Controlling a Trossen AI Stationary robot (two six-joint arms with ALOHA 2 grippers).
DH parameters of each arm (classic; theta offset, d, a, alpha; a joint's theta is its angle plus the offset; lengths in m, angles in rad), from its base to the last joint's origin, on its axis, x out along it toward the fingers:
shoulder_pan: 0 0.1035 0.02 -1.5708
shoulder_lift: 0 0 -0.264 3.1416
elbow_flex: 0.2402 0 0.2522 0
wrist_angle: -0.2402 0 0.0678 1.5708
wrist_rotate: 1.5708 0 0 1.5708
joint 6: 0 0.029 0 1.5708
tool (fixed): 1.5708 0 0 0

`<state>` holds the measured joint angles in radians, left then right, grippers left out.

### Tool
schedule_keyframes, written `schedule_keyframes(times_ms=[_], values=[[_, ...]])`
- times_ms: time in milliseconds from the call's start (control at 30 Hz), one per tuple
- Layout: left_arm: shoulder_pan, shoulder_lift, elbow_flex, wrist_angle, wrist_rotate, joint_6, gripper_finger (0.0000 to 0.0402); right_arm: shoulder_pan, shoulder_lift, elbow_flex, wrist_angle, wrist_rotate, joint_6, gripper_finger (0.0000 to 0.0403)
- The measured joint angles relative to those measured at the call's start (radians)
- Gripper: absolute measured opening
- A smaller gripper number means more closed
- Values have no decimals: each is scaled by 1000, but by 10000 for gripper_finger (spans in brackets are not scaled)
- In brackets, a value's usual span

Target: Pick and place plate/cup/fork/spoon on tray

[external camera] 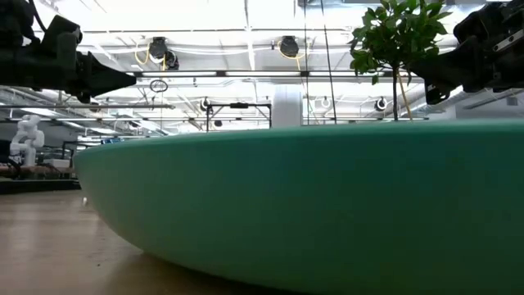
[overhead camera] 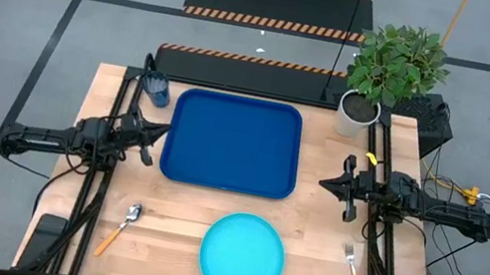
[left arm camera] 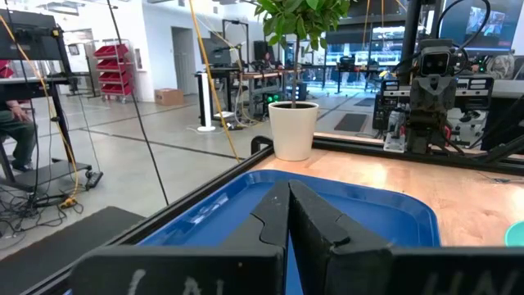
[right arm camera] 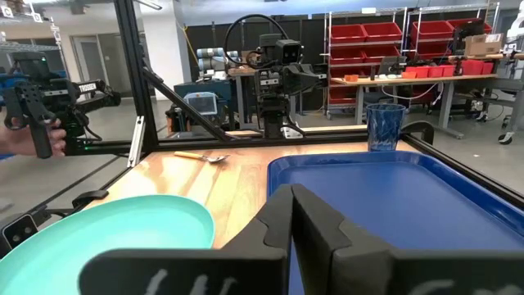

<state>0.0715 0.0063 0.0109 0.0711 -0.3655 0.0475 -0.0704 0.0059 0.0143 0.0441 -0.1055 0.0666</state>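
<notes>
Lying at the table's near edge, the plate (overhead camera: 242, 255) sits between both arms, near of the empty tray (overhead camera: 233, 142); left gripper (overhead camera: 157, 129) and right gripper (overhead camera: 328, 184) flank the tray, jaws clenched on nothing, the left one closer.

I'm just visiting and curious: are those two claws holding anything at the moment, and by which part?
Nothing is held. The left gripper and right gripper are both shut on nothing, one at either side of the tray.
</notes>
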Motion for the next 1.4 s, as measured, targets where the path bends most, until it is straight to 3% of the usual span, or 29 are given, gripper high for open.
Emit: schedule_keyframes(times_ms=[1400], values=[[0, 0, 0, -1, 8, -72, 15, 0, 0, 0, 2, 0, 0, 0]])
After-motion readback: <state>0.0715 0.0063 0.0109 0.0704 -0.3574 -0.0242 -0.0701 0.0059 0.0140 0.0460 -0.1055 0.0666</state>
